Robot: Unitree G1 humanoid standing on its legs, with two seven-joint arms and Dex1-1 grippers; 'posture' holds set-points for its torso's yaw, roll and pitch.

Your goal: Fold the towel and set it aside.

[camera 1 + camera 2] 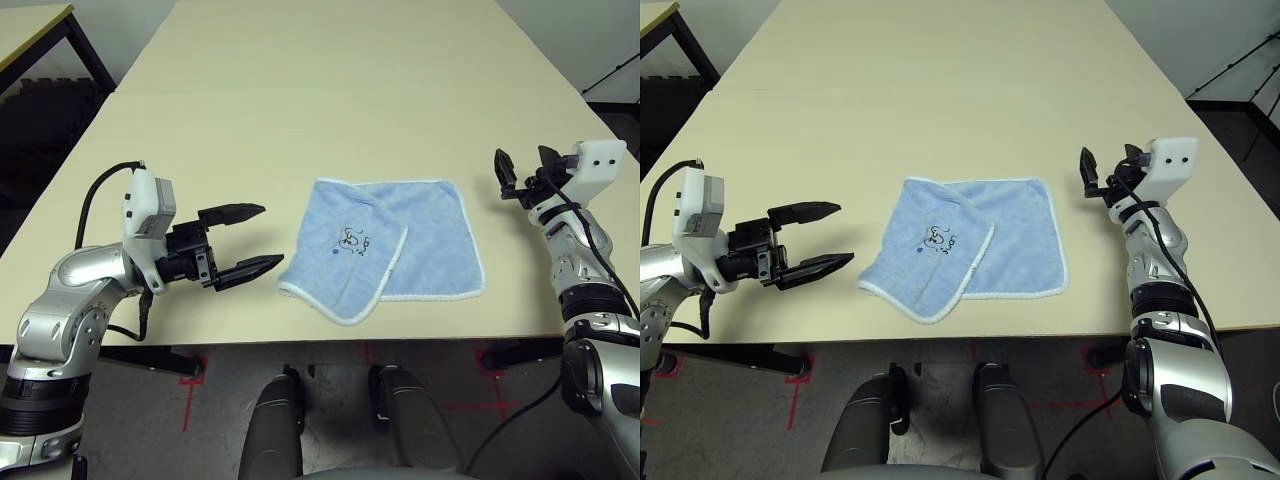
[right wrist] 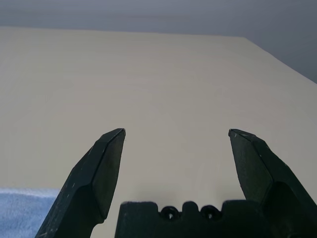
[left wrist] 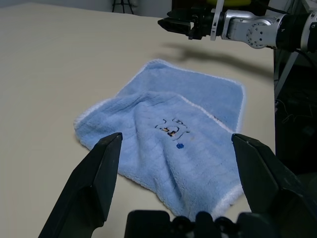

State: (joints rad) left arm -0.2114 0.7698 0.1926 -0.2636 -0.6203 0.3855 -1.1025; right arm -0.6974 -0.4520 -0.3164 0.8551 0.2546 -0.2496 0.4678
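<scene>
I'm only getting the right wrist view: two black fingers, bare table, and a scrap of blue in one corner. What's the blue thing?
Observer: A towel, lying on the table with its left part folded over.
Operator: Is anything holding it?
Observer: No. The left gripper hangs open just left of it, not touching.
Operator: And the gripper I'm looking through?
Observer: The right gripper is open too, off the towel's right side, aimed past it across the table.
Operator: Anything printed on the towel?
Observer: A small dark motif on the folded flap, with a blue dot beside it.
</scene>
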